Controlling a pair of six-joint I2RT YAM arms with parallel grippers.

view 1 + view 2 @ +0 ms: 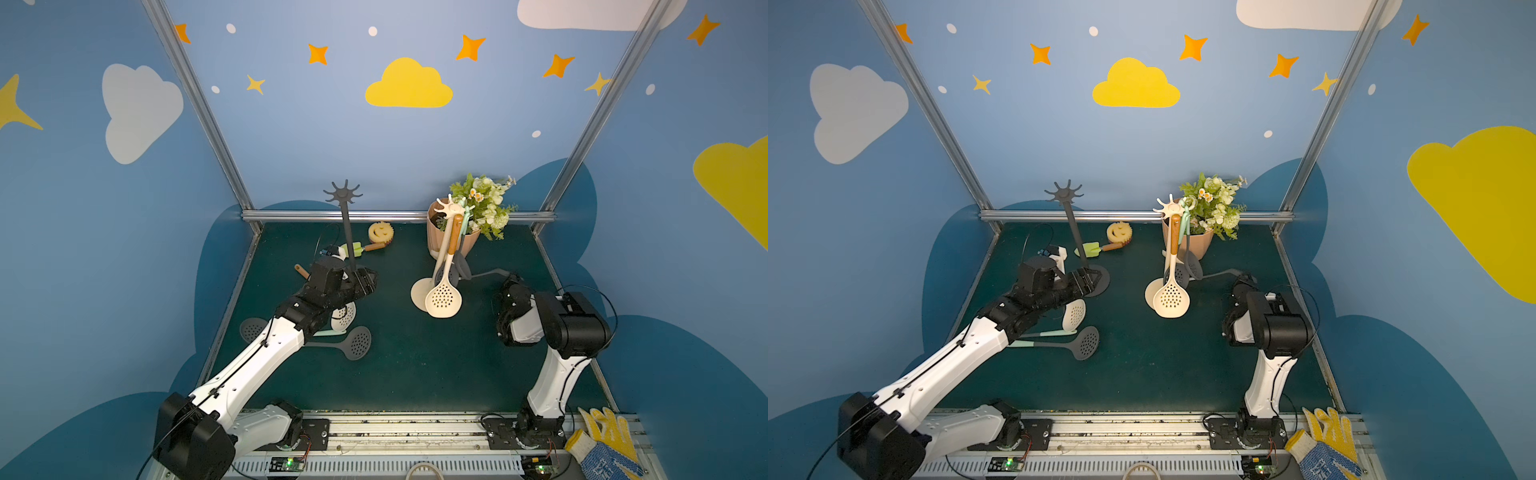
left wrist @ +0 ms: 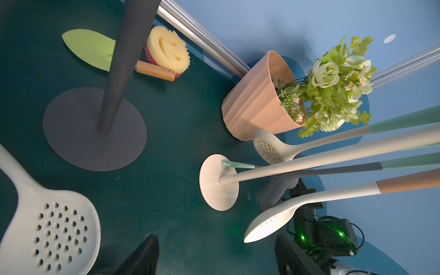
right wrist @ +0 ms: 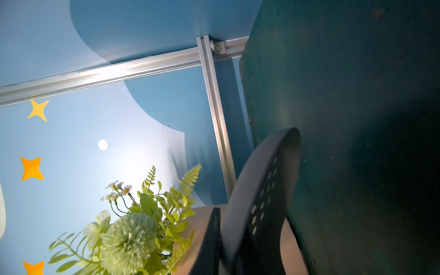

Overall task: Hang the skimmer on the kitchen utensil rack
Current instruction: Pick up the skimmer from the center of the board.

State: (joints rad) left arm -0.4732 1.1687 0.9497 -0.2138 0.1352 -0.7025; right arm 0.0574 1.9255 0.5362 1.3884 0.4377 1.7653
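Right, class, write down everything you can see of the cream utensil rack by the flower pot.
The cream utensil rack looks like matte plastic: a flat round base on the green mat, a slim upright pole and a crown of short prongs. It stands in front of the pink flower pot. Several skimmers hang from the prongs, one a cream skimmer with a wooden handle.

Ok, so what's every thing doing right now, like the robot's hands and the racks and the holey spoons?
Left hand: open, empty.
Right hand: shut on the dark skimmer.
Dark rack: upright, hooks bare.
Cream rack: upright, three skimmers hanging on it.
White skimmer: lying on the table.
Grey skimmer: lying on the table.
Flower pot: upright.
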